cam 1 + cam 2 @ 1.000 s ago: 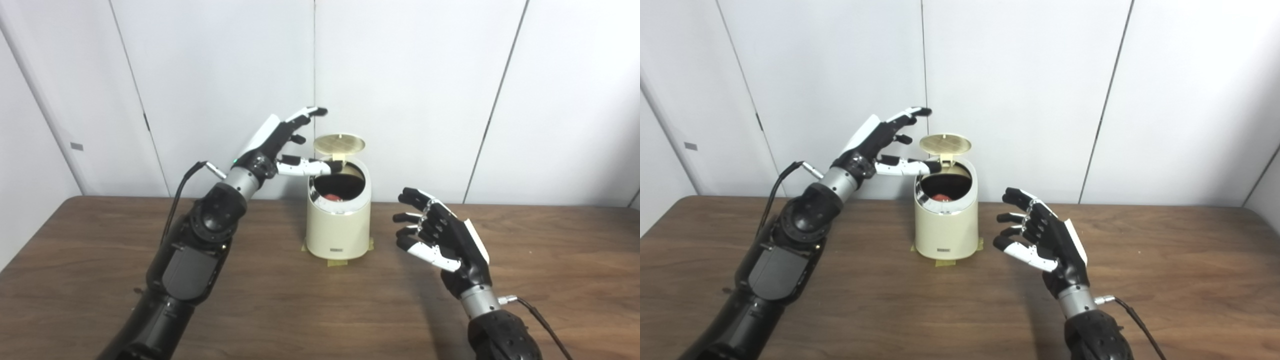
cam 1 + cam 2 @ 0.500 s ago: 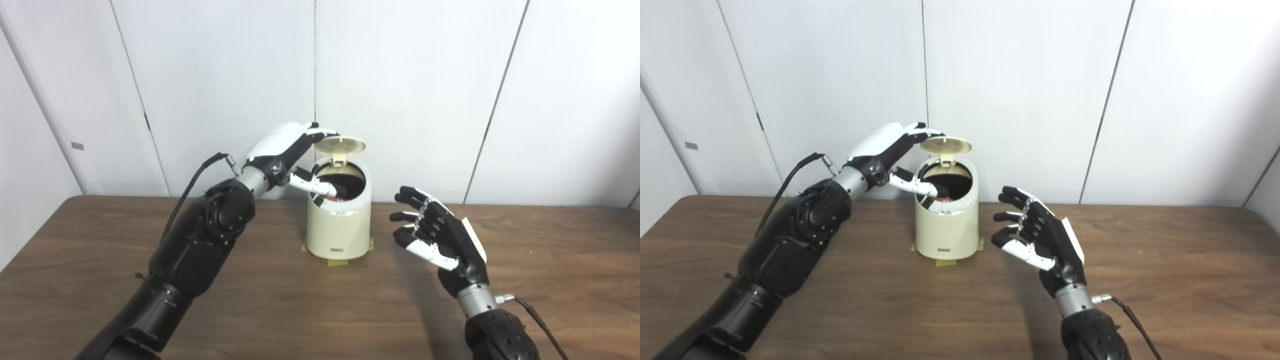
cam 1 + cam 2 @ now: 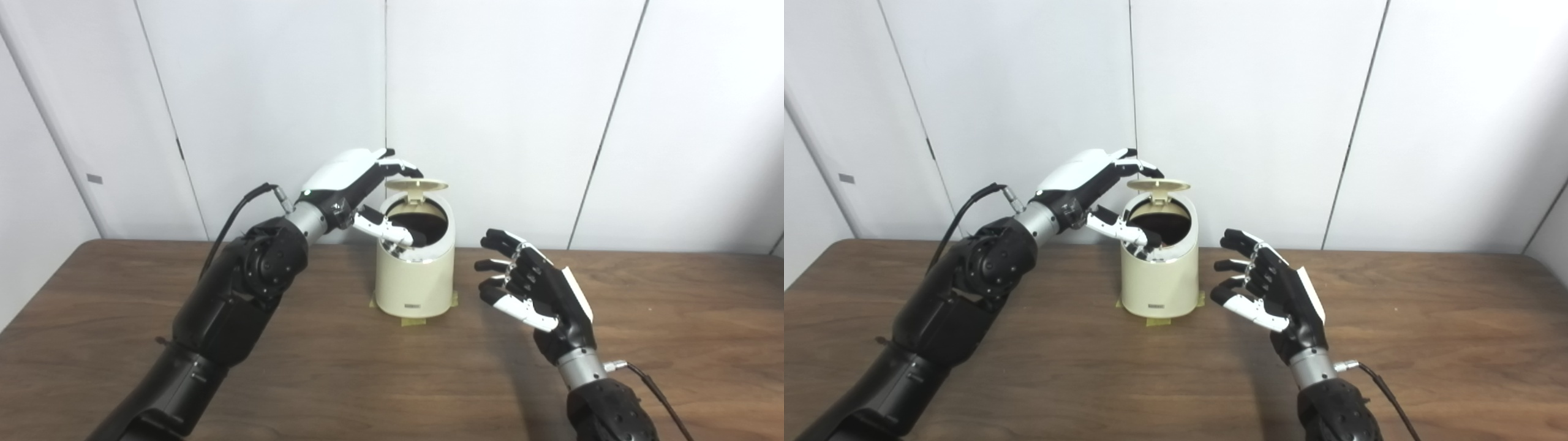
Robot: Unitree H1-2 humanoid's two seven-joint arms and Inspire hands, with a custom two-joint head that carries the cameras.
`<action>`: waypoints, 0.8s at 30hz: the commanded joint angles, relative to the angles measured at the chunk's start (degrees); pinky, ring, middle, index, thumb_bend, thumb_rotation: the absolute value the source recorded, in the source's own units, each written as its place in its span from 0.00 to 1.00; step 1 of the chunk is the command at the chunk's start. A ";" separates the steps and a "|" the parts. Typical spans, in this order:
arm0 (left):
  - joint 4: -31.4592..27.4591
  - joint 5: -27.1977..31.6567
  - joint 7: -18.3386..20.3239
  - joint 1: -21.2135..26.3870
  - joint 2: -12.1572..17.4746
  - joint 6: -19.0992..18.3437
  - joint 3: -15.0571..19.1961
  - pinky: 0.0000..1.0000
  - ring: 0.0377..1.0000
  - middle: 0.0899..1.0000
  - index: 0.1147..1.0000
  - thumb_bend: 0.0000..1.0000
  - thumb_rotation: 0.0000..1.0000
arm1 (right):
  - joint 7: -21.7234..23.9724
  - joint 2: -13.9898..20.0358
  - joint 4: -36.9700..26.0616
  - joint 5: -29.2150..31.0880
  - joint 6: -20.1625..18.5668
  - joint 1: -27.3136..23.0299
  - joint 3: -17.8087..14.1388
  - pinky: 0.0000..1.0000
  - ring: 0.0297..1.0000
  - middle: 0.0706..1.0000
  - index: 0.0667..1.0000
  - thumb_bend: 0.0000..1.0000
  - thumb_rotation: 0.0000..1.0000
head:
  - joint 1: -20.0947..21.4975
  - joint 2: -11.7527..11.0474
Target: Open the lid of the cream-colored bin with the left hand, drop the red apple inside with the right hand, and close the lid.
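The cream-colored bin (image 3: 415, 278) stands at the back middle of the wooden table (image 3: 343, 367), taped down at its base. Its round lid (image 3: 416, 184) is tipped forward, nearly level above the dark opening. My left hand (image 3: 358, 184) hovers over the bin with fingers apart, fingertips resting on the lid's left edge and its thumb across the front rim. The red apple is hidden behind that thumb inside the bin. My right hand (image 3: 539, 291) floats open to the right of the bin, holding nothing.
White wall panels (image 3: 502, 110) stand right behind the bin. Yellow tape (image 3: 413, 320) marks the bin's foot. A cable (image 3: 658, 392) trails from my right wrist.
My left hand turned palm-down, came over the bin and pushed the lid from upright toward level. The thumb now covers the apple. My right hand drifted slightly left.
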State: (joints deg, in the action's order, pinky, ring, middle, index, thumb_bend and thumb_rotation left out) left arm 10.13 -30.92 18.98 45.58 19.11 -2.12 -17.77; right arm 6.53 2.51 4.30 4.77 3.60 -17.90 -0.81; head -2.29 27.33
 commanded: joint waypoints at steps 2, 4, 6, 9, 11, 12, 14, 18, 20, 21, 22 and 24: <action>-3.32 -0.02 0.32 1.67 1.15 -0.03 0.82 1.00 1.00 0.84 0.77 0.96 0.44 | -0.77 -0.20 -1.12 -0.58 2.08 -2.45 -0.02 0.52 0.65 0.77 0.75 0.88 0.36 | 0.01 0.05; -4.08 -0.11 0.78 1.24 1.17 -0.13 0.75 1.00 1.00 0.83 0.77 0.96 0.44 | -0.80 -0.20 -1.12 -0.75 2.07 -2.51 0.00 0.52 0.65 0.78 0.75 0.88 0.36 | 0.09 0.12; -4.61 -0.31 1.39 0.87 1.13 -0.44 0.67 1.00 1.00 0.84 0.77 0.96 0.46 | -0.70 -0.25 -1.30 -0.60 1.80 -2.52 0.02 0.53 0.66 0.78 0.75 0.89 0.36 | 0.14 0.20; -5.05 -0.71 1.65 0.31 1.12 -0.25 0.46 1.00 1.00 0.83 0.76 0.96 0.45 | -0.85 -0.53 -2.00 -0.45 1.08 -2.42 0.01 0.52 0.66 0.78 0.75 0.90 0.35 | 0.21 0.41; -5.25 -1.28 1.78 -0.01 1.20 -0.30 0.15 1.00 1.00 0.83 0.76 0.96 0.45 | -0.83 -0.61 -2.32 -0.36 0.85 -2.37 0.02 0.51 0.65 0.78 0.75 0.90 0.36 | 0.30 0.50; -5.27 -1.75 1.76 -0.12 1.29 -0.18 -0.11 1.00 1.00 0.83 0.76 0.96 0.45 | -0.79 -0.67 -2.40 -0.22 0.75 -2.35 -0.01 0.51 0.66 0.78 0.75 0.89 0.35 | 0.39 0.55; -5.23 -2.59 1.70 -0.21 1.47 0.01 -0.56 1.00 1.00 0.83 0.76 0.96 0.46 | -0.81 -0.69 -2.45 -0.35 0.68 -2.35 0.04 0.52 0.66 0.78 0.75 0.89 0.34 | 0.47 0.59; -4.77 -6.24 1.40 -0.52 2.14 0.59 -2.35 1.00 0.99 0.82 0.76 1.00 0.51 | -0.58 -0.85 -2.35 0.34 0.62 -2.47 -0.12 0.53 0.67 0.79 0.75 0.88 0.34 | 0.62 0.76; -4.61 -7.21 1.56 -0.76 2.31 0.88 -2.93 1.00 0.99 0.81 0.76 0.99 0.46 | -0.64 -0.89 -2.44 0.41 0.58 -2.46 -0.15 0.52 0.66 0.79 0.75 0.88 0.33 | 0.69 0.88; -4.55 -7.92 1.55 -0.89 2.41 1.18 -3.29 1.00 0.99 0.81 0.76 0.98 0.45 | -0.69 -0.92 -2.51 0.49 0.46 -2.45 -0.18 0.52 0.66 0.78 0.75 0.88 0.33 | 0.68 0.92; -4.55 -8.72 1.62 -1.02 2.54 1.45 -3.68 1.00 0.99 0.80 0.75 0.98 0.43 | -0.71 -0.93 -2.54 0.52 0.40 -2.44 -0.19 0.52 0.66 0.78 0.75 0.88 0.33 | 0.63 0.96; -4.82 -9.89 2.10 -1.31 2.71 1.67 -4.27 1.00 1.00 0.80 0.75 0.97 0.41 | -0.65 -1.04 -2.62 0.92 0.26 -2.43 -0.29 0.52 0.66 0.78 0.75 0.88 0.33 | 0.58 1.01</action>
State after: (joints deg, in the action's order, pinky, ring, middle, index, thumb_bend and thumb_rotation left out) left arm 7.01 -39.74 21.15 42.11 20.59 -1.07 -22.15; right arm 6.30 1.89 4.01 4.98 2.71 -17.90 -0.79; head -1.67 28.30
